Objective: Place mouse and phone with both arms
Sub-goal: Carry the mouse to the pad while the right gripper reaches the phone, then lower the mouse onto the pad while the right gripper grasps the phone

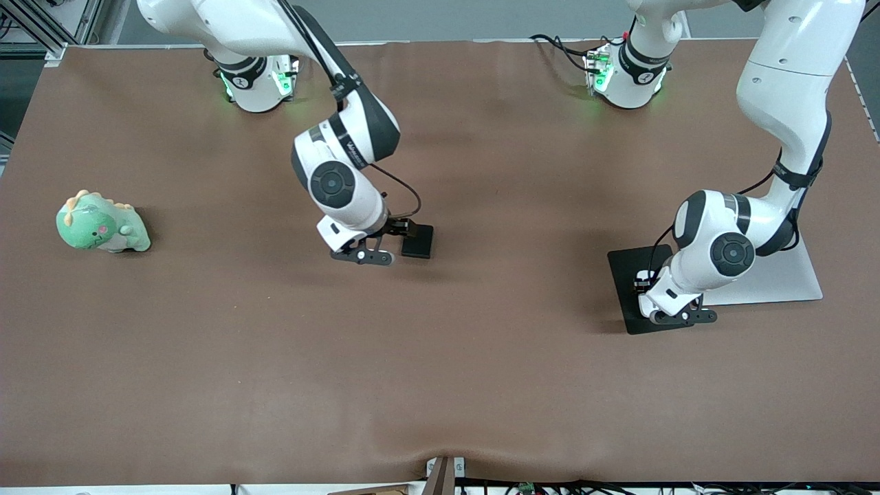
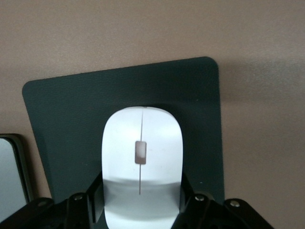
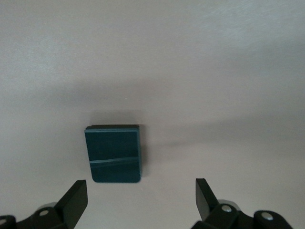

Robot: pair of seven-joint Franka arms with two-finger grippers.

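Presently the left gripper (image 2: 140,202) is clamped on the white mouse (image 2: 141,162), its fingers (image 2: 190,200) pressed against the mouse's flanks, over the black mouse pad (image 2: 71,119) toward the left arm's end of the table. A silver laptop (image 1: 777,278) lies just beside that pad. The right gripper (image 3: 141,200) hangs with jaws spread wide and nothing between them, well above the brown table (image 1: 440,378). The phone (image 3: 114,154) lies flat near the table's middle, below its fingertips. A green plush toy (image 1: 102,223) sits toward the right arm's end.
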